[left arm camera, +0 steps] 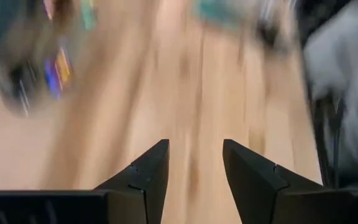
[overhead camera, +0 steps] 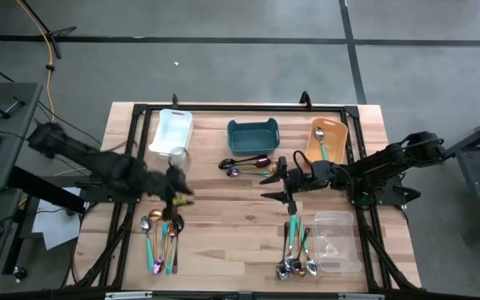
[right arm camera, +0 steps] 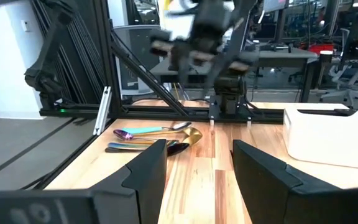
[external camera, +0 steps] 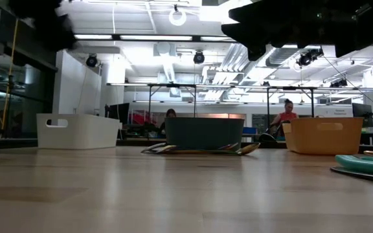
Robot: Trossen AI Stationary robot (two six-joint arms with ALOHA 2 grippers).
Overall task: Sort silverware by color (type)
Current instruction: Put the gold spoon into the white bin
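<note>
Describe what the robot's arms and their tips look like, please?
Both arms are dark, jointed and slender. Each ends in a tool: the left tool and the right tool each have two black, wedge-shaped fingers tapering to blunt tips. Few markings show.

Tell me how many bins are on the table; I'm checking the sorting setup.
4: a white bin at back left, a teal bin at back centre, an orange bin at back right, and a clear bin at front right.

Silverware [overhead camera: 162, 242] in three flat clusters across the table [overhead camera: 223, 225].

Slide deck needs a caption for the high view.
Two arms hover over scattered silverware and four bins, left gripper and right gripper empty.
</note>
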